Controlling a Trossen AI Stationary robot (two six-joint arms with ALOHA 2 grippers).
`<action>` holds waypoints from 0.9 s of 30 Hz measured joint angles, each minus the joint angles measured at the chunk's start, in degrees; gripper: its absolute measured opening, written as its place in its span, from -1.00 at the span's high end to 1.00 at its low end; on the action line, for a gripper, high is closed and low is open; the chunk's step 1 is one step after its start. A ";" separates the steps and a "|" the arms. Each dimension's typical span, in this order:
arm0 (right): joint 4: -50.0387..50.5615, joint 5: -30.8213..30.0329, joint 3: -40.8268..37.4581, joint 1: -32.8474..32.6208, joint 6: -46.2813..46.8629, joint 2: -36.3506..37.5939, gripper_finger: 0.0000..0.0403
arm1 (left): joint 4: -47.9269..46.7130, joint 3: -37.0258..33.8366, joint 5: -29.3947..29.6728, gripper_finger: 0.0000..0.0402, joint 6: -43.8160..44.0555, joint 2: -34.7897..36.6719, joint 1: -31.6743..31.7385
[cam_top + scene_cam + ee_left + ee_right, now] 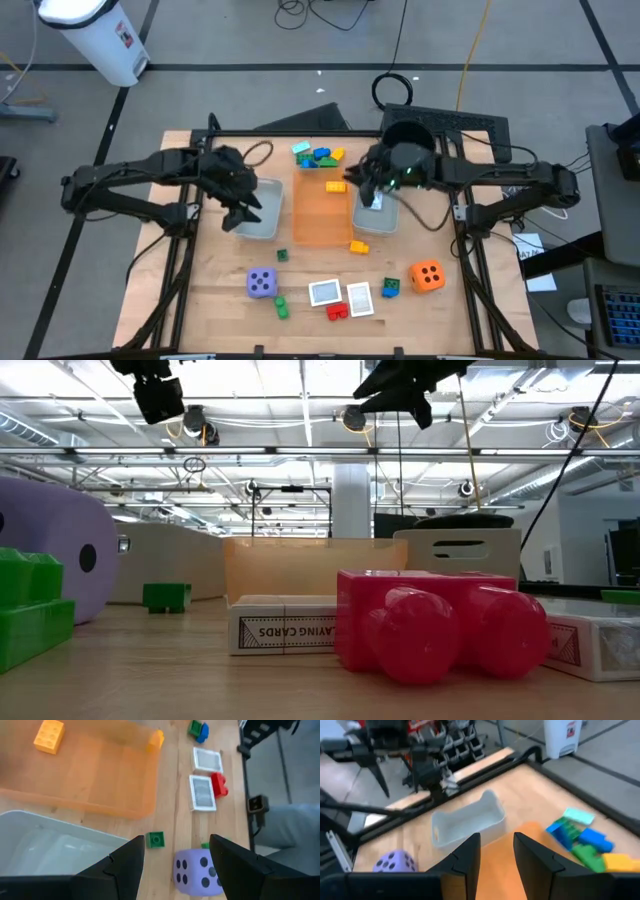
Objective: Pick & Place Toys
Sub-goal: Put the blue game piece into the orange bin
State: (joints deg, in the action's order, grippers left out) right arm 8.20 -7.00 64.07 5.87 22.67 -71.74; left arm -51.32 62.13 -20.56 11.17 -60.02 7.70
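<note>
The wooden table (200, 290) fills the scene, and three trays sit side by side across its middle: the orange tray (322, 215) in the centre, a grey tray (262, 210) to its left and another grey tray (376, 215) to its right, laid out like sorting bins. Both arms hang over the outer trays. The left gripper (238, 212) hovers above its grey tray with jaws parted and nothing between them, seemingly between picks. The right gripper (372, 190) sits over the other grey tray, fingers a narrow gap apart and empty in its wrist view. Down to the toys: the purple die (262, 283) and the orange die (428, 275) wait near the front edge, with two whitish cards (341, 295) between them. Smallest of all, bricks cluster behind the orange tray (318, 156), one yellow brick (336, 186) already lies inside it, and a red brick (338, 311) sits by the cards.
</note>
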 joint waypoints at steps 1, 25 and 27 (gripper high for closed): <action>0.03 -1.26 0.00 -1.33 0.53 -0.69 0.46 | 0.09 0.00 0.94 -0.13 0.57 -0.12 -1.18; -0.50 -3.46 0.00 -15.61 12.45 -5.40 0.50 | 7.46 -0.04 26.19 -0.13 29.04 -2.71 -19.58; -0.54 -3.44 0.00 -16.73 12.20 -5.40 0.50 | 9.20 -0.02 26.24 -0.13 29.07 -3.61 -19.65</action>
State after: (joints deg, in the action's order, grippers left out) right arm 7.66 -10.44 64.07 -10.86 34.87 -77.14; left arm -42.12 62.11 5.68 40.25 -63.63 -11.94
